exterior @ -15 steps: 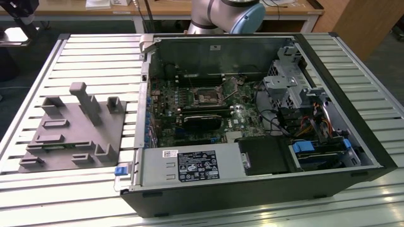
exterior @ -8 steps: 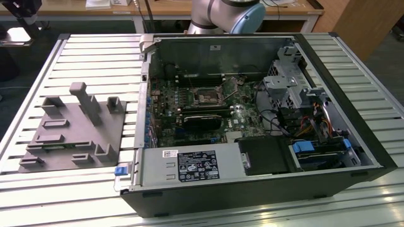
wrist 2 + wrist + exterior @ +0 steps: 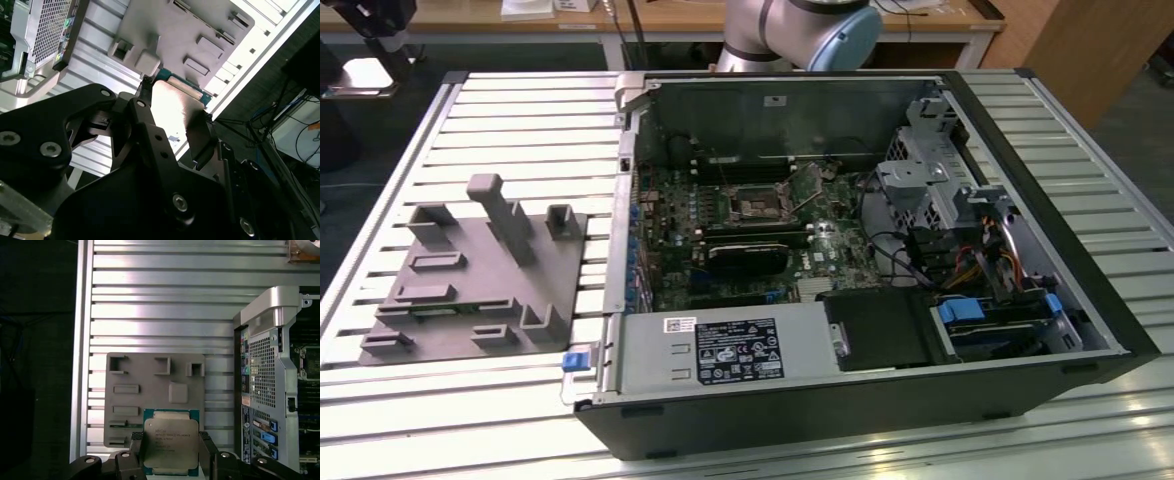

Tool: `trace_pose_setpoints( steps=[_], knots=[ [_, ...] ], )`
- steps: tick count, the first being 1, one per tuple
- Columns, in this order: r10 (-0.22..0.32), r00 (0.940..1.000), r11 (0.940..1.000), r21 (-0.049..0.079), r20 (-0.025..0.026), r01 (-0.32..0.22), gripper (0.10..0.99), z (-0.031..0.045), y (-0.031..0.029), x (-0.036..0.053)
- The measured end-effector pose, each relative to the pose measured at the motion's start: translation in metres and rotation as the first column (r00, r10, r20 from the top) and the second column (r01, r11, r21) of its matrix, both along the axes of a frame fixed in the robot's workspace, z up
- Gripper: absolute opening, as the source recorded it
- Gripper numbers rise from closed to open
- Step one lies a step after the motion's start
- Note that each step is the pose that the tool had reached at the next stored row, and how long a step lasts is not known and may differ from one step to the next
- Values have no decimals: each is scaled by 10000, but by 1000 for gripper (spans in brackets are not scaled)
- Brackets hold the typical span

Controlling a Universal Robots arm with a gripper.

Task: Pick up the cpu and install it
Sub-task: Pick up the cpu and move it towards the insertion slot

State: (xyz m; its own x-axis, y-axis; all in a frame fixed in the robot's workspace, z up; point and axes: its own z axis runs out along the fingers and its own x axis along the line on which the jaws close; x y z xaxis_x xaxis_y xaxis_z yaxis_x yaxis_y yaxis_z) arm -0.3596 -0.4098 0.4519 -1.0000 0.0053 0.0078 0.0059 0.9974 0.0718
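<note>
Silver-grey metal shines on top of the cpu [image 3: 169,446], a small flat square chip with a green edge. My black gripper [image 3: 172,107] has its two fingers [image 3: 136,452] pressed wide apart on the chip's two sides, so it stays flat and cannot slip. I think the chip hangs in the air over the grey plastic fixture plate [image 3: 155,390], because it looks big beside it. In the exterior view, the plate lies at the frame's left on the ribbed metal table [image 3: 520,110]. The open black computer case [image 3: 854,415] sits in the middle. Its dark square socket [image 3: 754,205], in the upper middle, is bare, so the chip is not in yet.
</note>
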Motion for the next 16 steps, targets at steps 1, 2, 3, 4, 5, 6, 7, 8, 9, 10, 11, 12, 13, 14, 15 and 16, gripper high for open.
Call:
trace_pose_setpoints(
  steps=[1,2,3,4,5,6,7,8,9,10,11,12,13,14,15,16],
  knots=[
    [0,10000,10000,0,0,0,525,0,0,7],
    [0,10000,10000,0,0,0,525,0,0,14],
    [0,10000,10000,0,0,0,525,0,0,21],
    [0,10000,10000,0,0,0,525,0,0,32],
    [0,10000,10000,0,0,0,525,-1,0,39],
    [-1,10000,10000,0,1,1,525,-1,0,46],
    [0,10000,10000,1,1,0,525,-1,0,53],
    [-1,10000,10000,0,1,1,525,-1,0,60],
    [0,10000,10000,0,0,0,525,-1,0,67],
    [-1,10000,10000,0,0,1,525,-1,0,74],
    [-1,10000,10000,0,0,1,525,-1,0,81],
    [-1,10000,10000,0,0,1,525,-1,0,89],
    [0,10000,10000,0,1,0,525,-1,0,97],
    [0,10000,10000,0,1,0,525,-1,0,105],
    [0,10000,10000,0,-1,0,525,-1,0,112],
    [0,10000,10000,0,0,0,525,-2,0,119]
  ],
)
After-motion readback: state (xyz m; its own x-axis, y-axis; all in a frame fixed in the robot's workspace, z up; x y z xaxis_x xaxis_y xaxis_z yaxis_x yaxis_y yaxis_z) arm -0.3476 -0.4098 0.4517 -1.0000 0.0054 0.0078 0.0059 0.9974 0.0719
